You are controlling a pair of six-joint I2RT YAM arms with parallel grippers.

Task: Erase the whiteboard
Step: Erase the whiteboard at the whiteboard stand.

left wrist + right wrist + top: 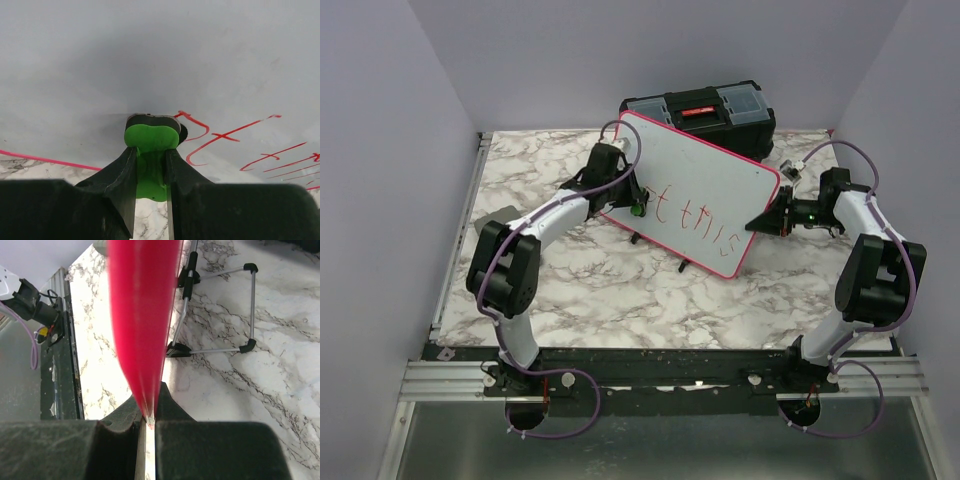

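Whiteboard (710, 180) — edgewise in right tool (753, 222)

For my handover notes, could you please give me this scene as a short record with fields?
board: whiteboard, tilted, in front of black toolbox
writing: red handwriting, partly erased
left end effector: shut on green eraser, tip against the board
right end effector: shut on the board's pink rim
surface: marble table

The left arm (555, 215) and right arm (860, 215) share white links, bulky black joints and looping lilac cables (850, 143); the left pincer (150, 152) and right pincer (148, 412) are matte black.
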